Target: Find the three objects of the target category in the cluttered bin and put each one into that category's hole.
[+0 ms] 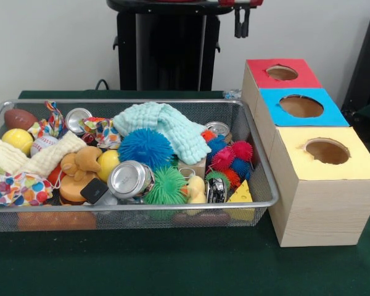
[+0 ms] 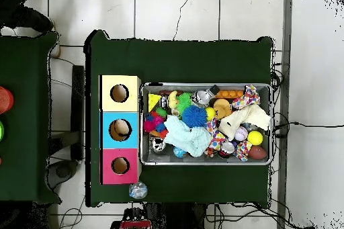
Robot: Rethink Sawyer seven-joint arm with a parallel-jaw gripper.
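Tool: my tool (image 1: 242,24) hangs high at the far side of the bench (image 1: 172,265), drawn back, holding nothing; its tips are closed.
Bin: the wire bin (image 1: 259,157) lies below and forward of the tool, long axis running across the bench.
Targets: which category I am after is not marked; candidates are the cans (image 1: 128,179), spiky balls (image 1: 145,148) and sports balls (image 1: 17,139), all lying in the bin.
Holes: red (image 1: 282,73), blue (image 1: 301,106) and yellow (image 1: 327,150) boxes stand touching in a row just beside the bin's end.
Key relation: I judge the reach goes down and forward into the bin, then sideways to the boxes.
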